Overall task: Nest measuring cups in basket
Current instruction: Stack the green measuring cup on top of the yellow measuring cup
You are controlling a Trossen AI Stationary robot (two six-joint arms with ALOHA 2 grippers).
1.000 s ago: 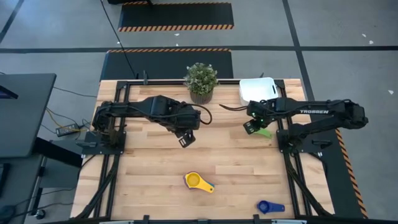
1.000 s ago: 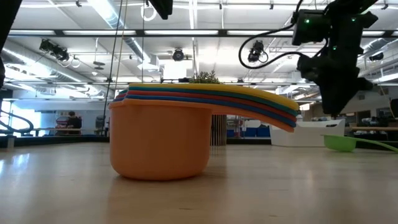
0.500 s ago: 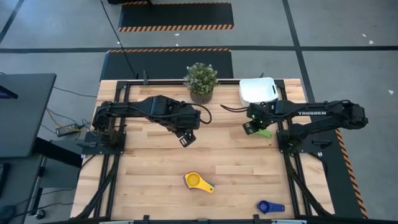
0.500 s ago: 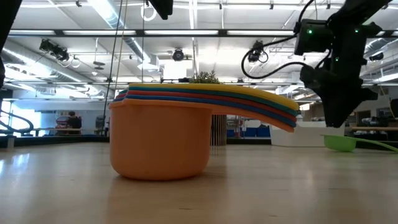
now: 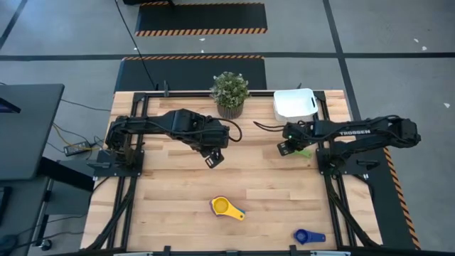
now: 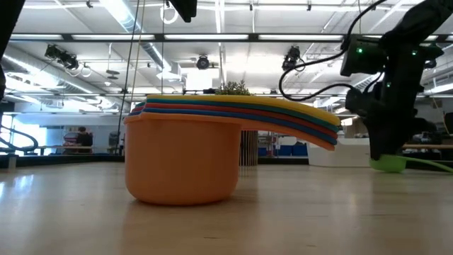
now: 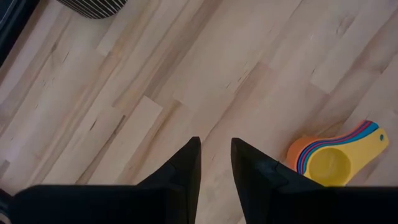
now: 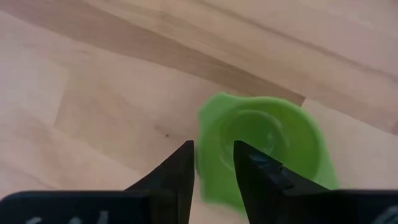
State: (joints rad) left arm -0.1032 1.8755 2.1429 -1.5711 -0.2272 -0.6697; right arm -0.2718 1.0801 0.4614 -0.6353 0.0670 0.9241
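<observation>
1. Right wrist view: the green measuring cup (image 8: pixel 264 146) lies mouth-up on the wooden bench (image 8: pixel 93 81), near the white basket (image 5: pixel 294 104). The right gripper (image 8: pixel 212 163) hangs low over its rim, fingers slightly parted, pinching nothing.
2. To grasp well, it should likely straddle the thin rim wall and close firmly, keeping the cup level.
3. A nested stack with a yellow cup (image 5: pixel 222 207) on top sits mid-bench; a blue cup (image 5: pixel 304 236) lies apart.
4. The left gripper (image 7: pixel 214 163) hovers, narrowly parted and empty.
</observation>
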